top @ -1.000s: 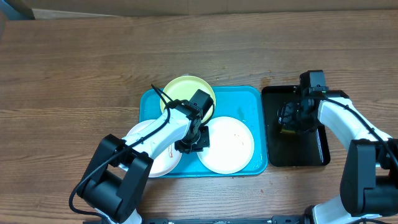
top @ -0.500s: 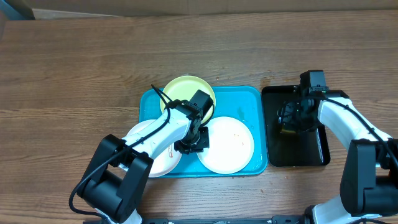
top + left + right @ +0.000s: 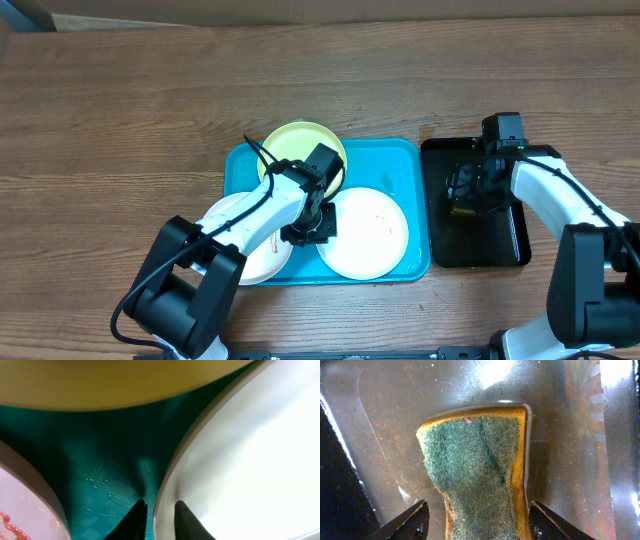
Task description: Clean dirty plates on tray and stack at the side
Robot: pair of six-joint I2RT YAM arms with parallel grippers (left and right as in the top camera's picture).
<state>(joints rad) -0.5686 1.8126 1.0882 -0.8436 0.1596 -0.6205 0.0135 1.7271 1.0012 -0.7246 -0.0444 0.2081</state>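
Note:
The turquoise tray (image 3: 400, 160) holds a pale yellow-green plate (image 3: 295, 145) at the back, a white plate (image 3: 245, 250) at the front left and a white plate (image 3: 370, 235) at the right with faint red specks. My left gripper (image 3: 312, 228) is down at the right plate's left rim. In the left wrist view one finger (image 3: 137, 517) is on the tray floor (image 3: 110, 450), the other inside the plate (image 3: 250, 460), opening around its rim. My right gripper (image 3: 465, 190) is open around a yellow sponge with a green scouring face (image 3: 480, 460).
The sponge lies in a narrow black tray (image 3: 500, 245) right of the turquoise tray. The tray floor looks wet between the plates. In the left wrist view the left white plate (image 3: 20, 510) shows a red smear. Bare wooden table (image 3: 120, 120) surrounds both trays.

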